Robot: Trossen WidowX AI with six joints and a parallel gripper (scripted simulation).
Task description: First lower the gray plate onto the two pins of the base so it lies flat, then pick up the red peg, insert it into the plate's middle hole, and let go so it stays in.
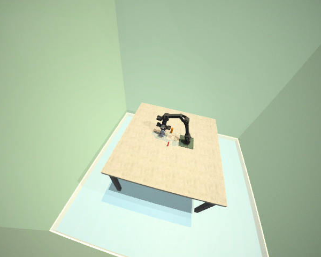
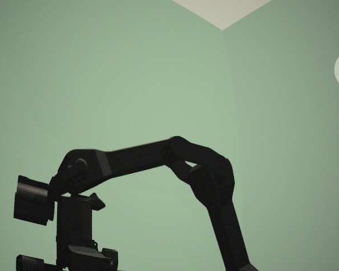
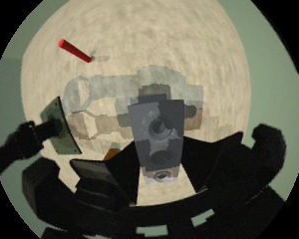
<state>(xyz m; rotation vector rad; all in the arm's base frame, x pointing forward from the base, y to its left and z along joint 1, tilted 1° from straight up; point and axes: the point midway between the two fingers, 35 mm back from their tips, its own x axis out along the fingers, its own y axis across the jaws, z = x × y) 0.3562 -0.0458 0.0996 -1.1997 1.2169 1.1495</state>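
Green walls, pale wood-look surface (image 1: 166,163) in top view; red peg (image 1: 167,143) (image 3: 75,51), slim cylinder, standing near gripper (image 1: 162,131) (image 3: 160,149). Exterior: angular black arm (image 2: 140,150) — no legible writing; gripper's fingertips out of frame. Wrist: gripper clamped on gray plate (image 3: 145,130) — rectangular, round holes; red peg well apart from it.

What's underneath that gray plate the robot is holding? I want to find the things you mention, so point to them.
Wrist view: tabletop (image 3: 219,75) shows around the gray plate (image 3: 161,131). Whatever lies directly beneath is covered, so I cannot tell whether the base's pins are there.

I looked over all three views and found no text, label, brand, number or sign that I could read on anything.
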